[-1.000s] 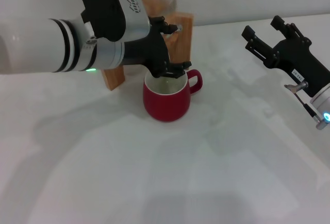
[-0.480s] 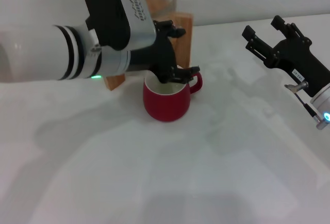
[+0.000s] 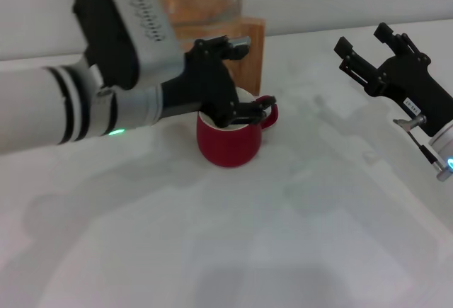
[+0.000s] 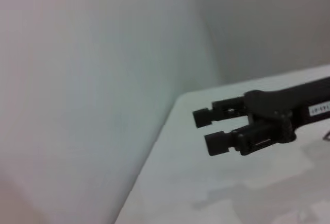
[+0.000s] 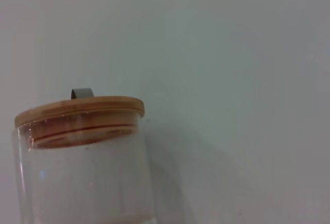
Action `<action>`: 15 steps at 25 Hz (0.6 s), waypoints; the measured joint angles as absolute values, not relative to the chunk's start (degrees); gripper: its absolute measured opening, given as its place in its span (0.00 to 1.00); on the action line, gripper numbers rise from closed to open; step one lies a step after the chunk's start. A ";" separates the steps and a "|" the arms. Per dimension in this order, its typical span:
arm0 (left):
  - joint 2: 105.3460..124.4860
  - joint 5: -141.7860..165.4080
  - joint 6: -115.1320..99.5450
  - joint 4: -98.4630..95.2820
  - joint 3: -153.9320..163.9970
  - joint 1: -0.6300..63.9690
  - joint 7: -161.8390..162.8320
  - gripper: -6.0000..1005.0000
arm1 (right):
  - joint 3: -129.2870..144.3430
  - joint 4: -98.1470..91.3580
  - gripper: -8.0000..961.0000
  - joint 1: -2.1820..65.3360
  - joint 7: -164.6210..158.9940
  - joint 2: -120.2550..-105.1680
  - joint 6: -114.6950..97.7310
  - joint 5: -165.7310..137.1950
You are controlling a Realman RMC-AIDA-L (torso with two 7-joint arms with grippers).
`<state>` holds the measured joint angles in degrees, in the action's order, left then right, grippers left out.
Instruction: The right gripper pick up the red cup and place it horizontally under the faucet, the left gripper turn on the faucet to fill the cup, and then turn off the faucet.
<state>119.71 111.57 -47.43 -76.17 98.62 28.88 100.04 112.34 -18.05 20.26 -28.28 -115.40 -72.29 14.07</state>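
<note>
Red cup [image 3: 228, 140], a rounded glossy ceramic mug with a white inside, stands upright on the white counter [image 3: 283, 237] just in front of the wooden stand [image 3: 244, 46], its loop handle pointing to the robot's right. From the head view the left end effector [image 3: 237, 85] reaches in from the left on its thick silver-white arm with black bands and a green light, hanging over the cup's mouth; whether its black fingers are apart or together I cannot tell. It has pulled back and risen a little since a second ago, and the faucet is now hidden behind it. The right end effector [image 3: 364, 49] hovers well apart at the right, fingers spread wide, holding nothing, unmoved.

The left wrist view shows that right end effector [image 4: 211, 130] over the counter's far edge, its two black fingers parted.

The right wrist view shows a glass dispenser jar [image 5: 85, 177] with a round wooden lid [image 5: 80, 108] against a plain wall.
</note>
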 joint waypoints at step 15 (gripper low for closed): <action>119.46 104.47 -38.60 -88.41 102.83 3.81 98.67 0.83 | 113.55 -17.88 0.91 18.74 -28.27 -115.49 -73.18 13.96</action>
